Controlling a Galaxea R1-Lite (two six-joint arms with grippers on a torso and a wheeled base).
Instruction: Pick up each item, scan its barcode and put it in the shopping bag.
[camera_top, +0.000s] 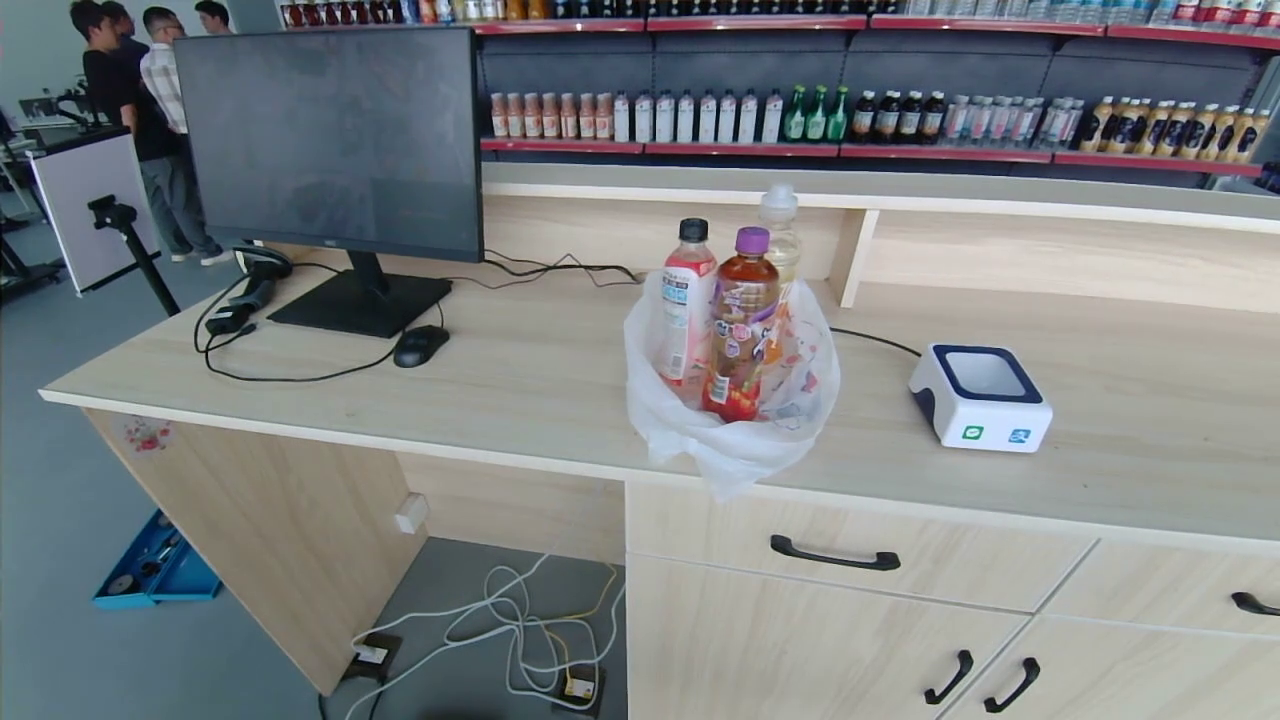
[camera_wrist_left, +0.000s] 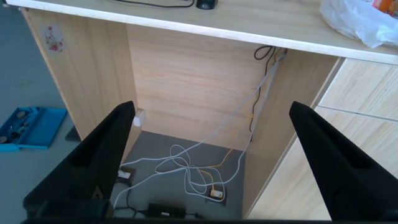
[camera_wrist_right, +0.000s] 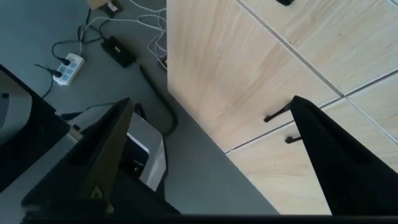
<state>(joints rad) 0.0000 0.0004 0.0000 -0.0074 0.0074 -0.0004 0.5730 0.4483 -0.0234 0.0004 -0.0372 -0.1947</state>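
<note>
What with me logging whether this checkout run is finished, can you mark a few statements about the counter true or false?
1. Three bottles stand in the shopping bag. True.
2. The scanner sits on the bag's left. False: it sits to the robot's right of the bag, apart from it.
3. The left pincer grips a bottle. False: it is open and empty, down in front of the counter.
4. The mouse lies beside the monitor's stand. True.
5. The right pincer is open. True.
</note>
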